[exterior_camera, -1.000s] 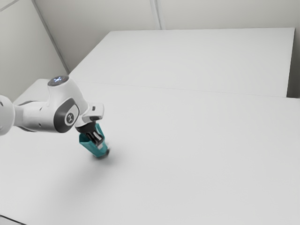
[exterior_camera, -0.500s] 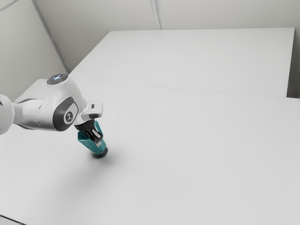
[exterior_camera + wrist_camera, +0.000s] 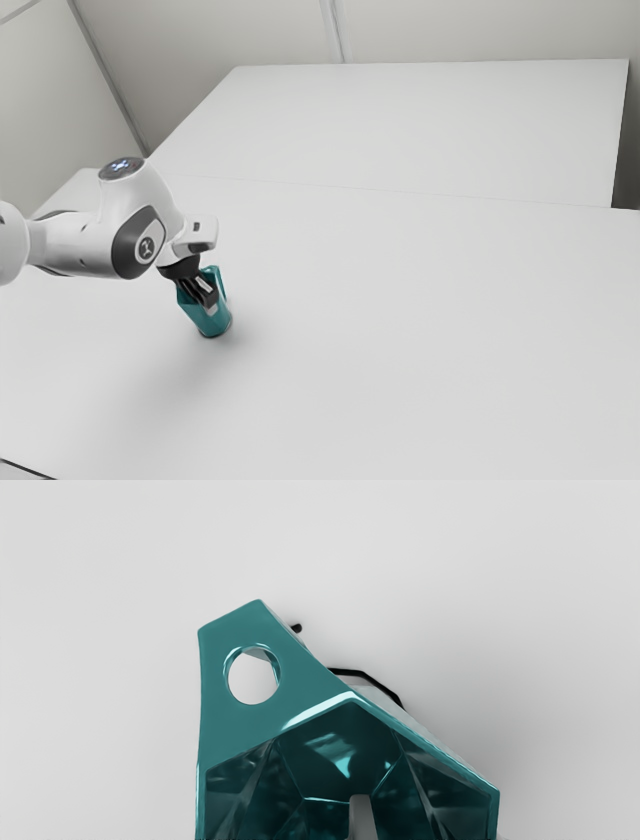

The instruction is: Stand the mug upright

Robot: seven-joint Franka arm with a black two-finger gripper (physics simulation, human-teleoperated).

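Note:
My gripper (image 3: pixel 208 299) is over the teal mug (image 3: pixel 207 320) toward the exterior view's left, angled down across the upper part of its side. The mug's base is low, at or close to the table, and its body leans a little toward the exterior view's left. From the hand, the faceted mug (image 3: pixel 310 675) shows its opening and its handle with a round hole. A grey part of my gripper (image 3: pixel 362 817) reaches into that opening. Whether my gripper has hold of the wall is not visible.
The broad white tabletop (image 3: pixel 420 330) spreads around the mug, with another white surface (image 3: pixel 430 120) behind it. A dark cable (image 3: pixel 28 470) lies at the exterior view's lower left corner.
The mug has turned and stands nearer to upright, with its opening facing the exterior view's left less than before. My gripper has shifted slightly toward that view's left.

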